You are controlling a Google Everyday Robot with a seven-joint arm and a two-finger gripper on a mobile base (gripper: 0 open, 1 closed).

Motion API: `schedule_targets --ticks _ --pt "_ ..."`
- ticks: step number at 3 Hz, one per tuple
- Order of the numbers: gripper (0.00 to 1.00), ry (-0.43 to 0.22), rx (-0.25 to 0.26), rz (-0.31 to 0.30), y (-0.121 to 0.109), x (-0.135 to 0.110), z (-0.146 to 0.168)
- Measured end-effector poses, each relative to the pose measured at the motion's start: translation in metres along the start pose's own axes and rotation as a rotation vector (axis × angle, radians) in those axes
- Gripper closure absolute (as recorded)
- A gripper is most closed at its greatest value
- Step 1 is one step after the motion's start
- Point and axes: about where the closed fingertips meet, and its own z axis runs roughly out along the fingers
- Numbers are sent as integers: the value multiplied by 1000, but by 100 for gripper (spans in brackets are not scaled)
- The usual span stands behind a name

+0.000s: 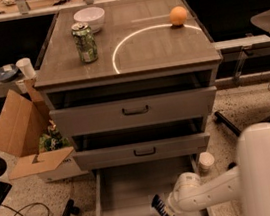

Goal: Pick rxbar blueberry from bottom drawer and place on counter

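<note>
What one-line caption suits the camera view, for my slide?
Gripper holds the rxbar blueberry inside the open bottom drawer; counter above carries can, bowl, orange.

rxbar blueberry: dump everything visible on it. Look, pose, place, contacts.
The rxbar blueberry is a small flat rectangular bar in a dark blue, glossy-looking wrapper with white print. It sits tilted, not square to the drawer walls, within the open bottom drawer, right of the drawer's middle and near the picture's lower edge. The gripper, at the end of the white arm, is right against the bar's right side and hides that edge. Whether the bar rests on the drawer floor or is lifted cannot be told. Nothing else touches it.
</note>
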Motion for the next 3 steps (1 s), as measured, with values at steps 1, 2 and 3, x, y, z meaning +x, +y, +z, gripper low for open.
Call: schedule_targets --ticks 1,2,3 --pt "100 -61 75 -43 12 7 -71" --pt "100 -121 158 -158 31 9 -148" --pt "100 -130 189 -235 50 7 -204"
